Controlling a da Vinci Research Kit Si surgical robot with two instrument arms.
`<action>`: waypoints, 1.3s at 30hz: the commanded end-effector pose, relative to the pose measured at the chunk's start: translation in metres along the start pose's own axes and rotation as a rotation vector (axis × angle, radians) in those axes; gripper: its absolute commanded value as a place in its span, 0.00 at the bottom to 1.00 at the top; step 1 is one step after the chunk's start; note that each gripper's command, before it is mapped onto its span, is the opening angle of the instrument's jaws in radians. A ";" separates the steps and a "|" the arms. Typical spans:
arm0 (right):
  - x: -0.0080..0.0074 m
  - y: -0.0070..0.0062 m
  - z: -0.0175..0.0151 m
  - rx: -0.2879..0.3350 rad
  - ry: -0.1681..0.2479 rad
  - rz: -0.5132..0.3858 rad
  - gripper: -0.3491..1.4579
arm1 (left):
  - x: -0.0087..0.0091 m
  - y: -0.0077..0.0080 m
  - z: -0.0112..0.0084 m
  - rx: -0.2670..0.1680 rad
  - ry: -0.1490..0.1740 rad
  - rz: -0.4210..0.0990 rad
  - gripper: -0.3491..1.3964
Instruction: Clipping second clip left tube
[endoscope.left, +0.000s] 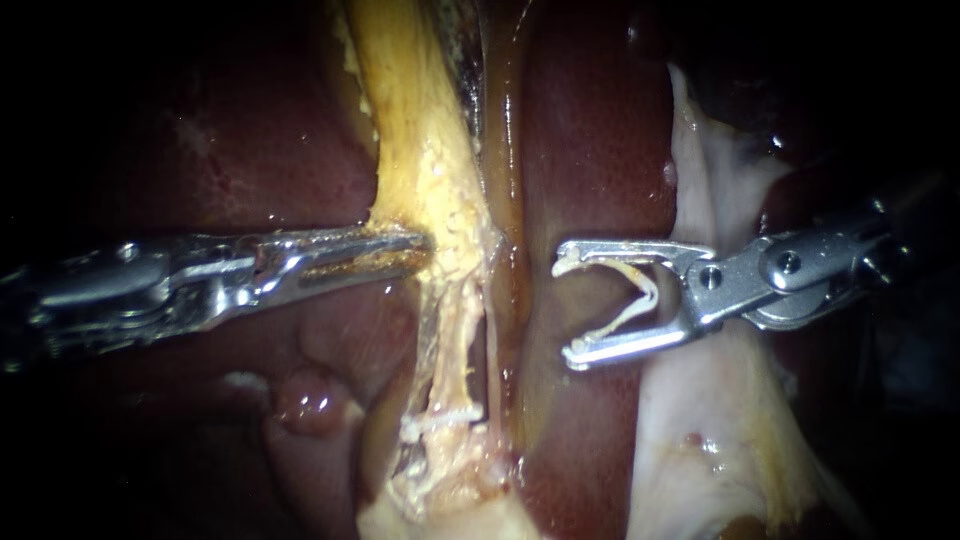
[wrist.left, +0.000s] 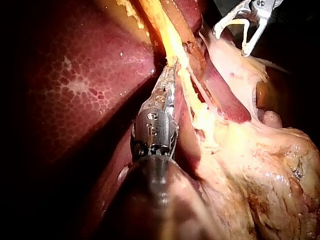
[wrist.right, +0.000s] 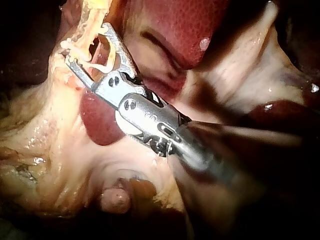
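My left instrument (endoscope.left: 400, 250) comes in from the left, its jaws shut on the yellow tissue (endoscope.left: 415, 130) just above the left tube (endoscope.left: 458, 325); the left wrist view shows the same grip (wrist.left: 169, 75). This pale, yellowish tube runs downward and carries a white clip (endoscope.left: 440, 420) low on it. A brown, glossy right tube (endoscope.left: 508, 230) runs beside it. My right instrument (endoscope.left: 566, 308) stands to the right of both tubes without touching them. Its jaws are wide apart and hold a white V-shaped clip (endoscope.left: 640, 300) that touches both of them. The right wrist view (wrist.right: 86, 44) shows the same hold.
Dark red liver (endoscope.left: 590, 150) lies behind and on both sides of the tubes. Pale whitish tissue (endoscope.left: 700, 430) spreads under my right instrument's shaft. A small red nodule (endoscope.left: 305, 400) sits at the lower left. The view's edges are dark.
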 end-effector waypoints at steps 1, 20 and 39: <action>-0.0001 0.0000 0.0001 0.001 -0.001 -0.001 0.52 | 0.0000 0.0000 -0.0001 0.001 0.000 0.001 0.00; -0.0079 -0.0026 0.0105 0.079 -0.061 0.069 0.52 | -0.0050 -0.0025 -0.0096 -0.022 -0.049 0.001 0.00; -0.0114 -0.0029 0.0155 0.177 -0.064 0.197 0.51 | -0.0057 -0.0039 -0.0111 -0.021 -0.062 0.010 0.00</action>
